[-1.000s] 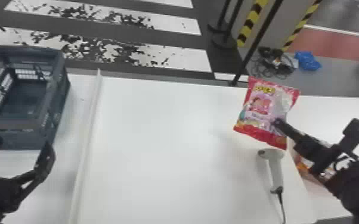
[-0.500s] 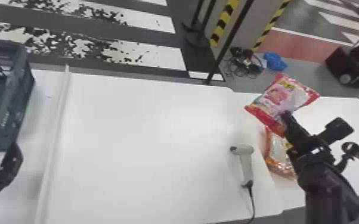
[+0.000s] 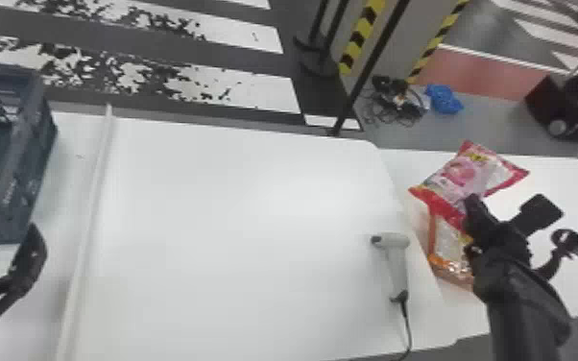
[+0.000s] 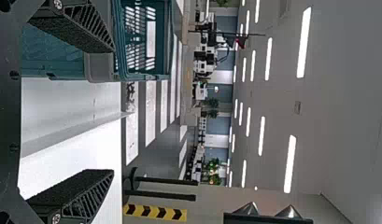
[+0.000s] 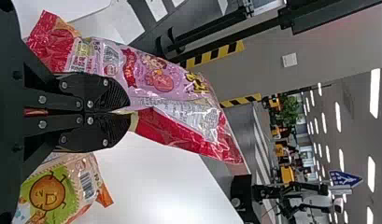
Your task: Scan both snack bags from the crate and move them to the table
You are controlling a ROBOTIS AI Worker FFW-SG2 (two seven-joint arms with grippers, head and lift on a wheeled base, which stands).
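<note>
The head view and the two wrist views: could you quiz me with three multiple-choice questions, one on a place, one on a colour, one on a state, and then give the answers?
1. Where is the scanner?
A) inside the crate
B) on the white table
C) under the white table

2. Which colours dominate the raised snack bag?
A) pink and red
B) blue and green
C) black and white

3. How is the right gripper?
A) open and empty
B) shut on the scanner
C) shut on the raised snack bag

Answers:
1. B: it lies on the white top, cord trailing.
2. A: its front is pink, its ends red.
3. C: the bag's wrapper is pinched between its fingers.
</note>
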